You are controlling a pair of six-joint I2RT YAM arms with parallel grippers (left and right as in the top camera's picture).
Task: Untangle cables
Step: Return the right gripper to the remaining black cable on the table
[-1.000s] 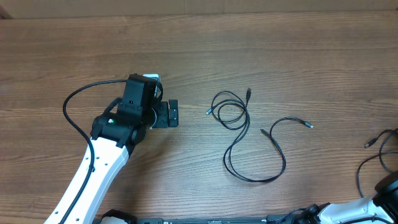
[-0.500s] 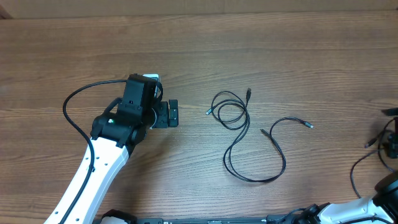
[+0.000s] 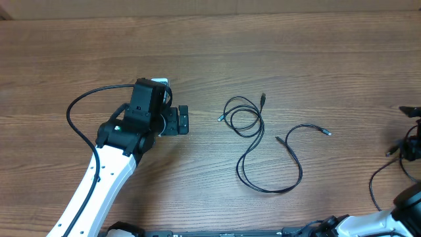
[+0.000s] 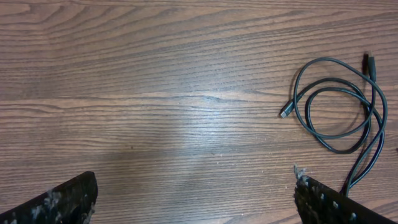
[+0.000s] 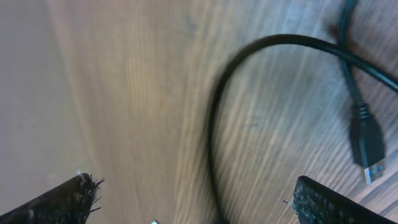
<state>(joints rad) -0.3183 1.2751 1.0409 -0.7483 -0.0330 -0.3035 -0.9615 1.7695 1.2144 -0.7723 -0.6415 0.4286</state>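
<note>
A thin black cable (image 3: pixel 245 121) lies coiled at the table's middle, with small plug tips up and to the left. It also shows in the left wrist view (image 4: pixel 339 106). From the coil a strand (image 3: pixel 266 188) sweeps down and round to the right, near a short arc ending in a grey tip (image 3: pixel 327 133). My left gripper (image 3: pixel 182 120) is open and empty (image 4: pixel 193 202), left of the coil and apart from it. Another black cable with a plug (image 5: pixel 367 146) lies at the right edge (image 3: pixel 389 152). My right gripper (image 5: pixel 193 190) is open above it, and one strand (image 5: pixel 214 143) runs between the fingers untouched.
The wooden table (image 3: pixel 197 59) stretches back to a pale wall. The left arm's thick black wire (image 3: pixel 72 112) loops out to the left. The right arm (image 3: pixel 413 148) sits at the right edge, with its own wire curling below.
The right arm has come up into view at the right edge. The left arm and the middle cables have not moved.
</note>
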